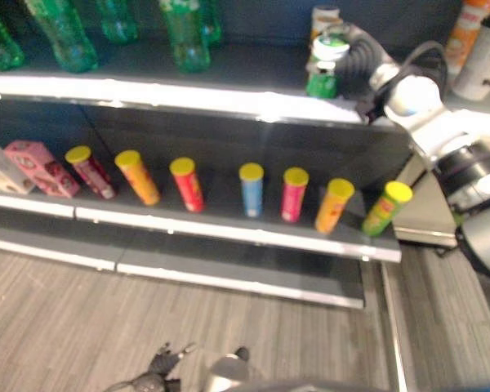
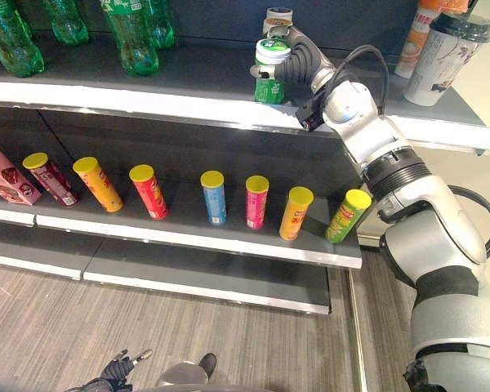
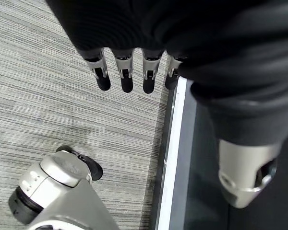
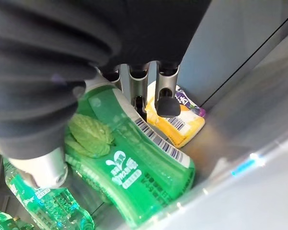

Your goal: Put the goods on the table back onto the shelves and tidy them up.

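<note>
A green cup with a white lid stands at the front edge of the top shelf. My right hand is shut on it from the right, its fingers curled round the far side and the thumb on the near side. Just behind the green cup stands a yellow cup against the shelf's back wall. My left hand hangs low near the floor, its fingers straight and holding nothing.
Green bottles line the top shelf's left part; a large lidded cup and an orange bottle stand at its right end. On the middle shelf are several tube cans and a pink box.
</note>
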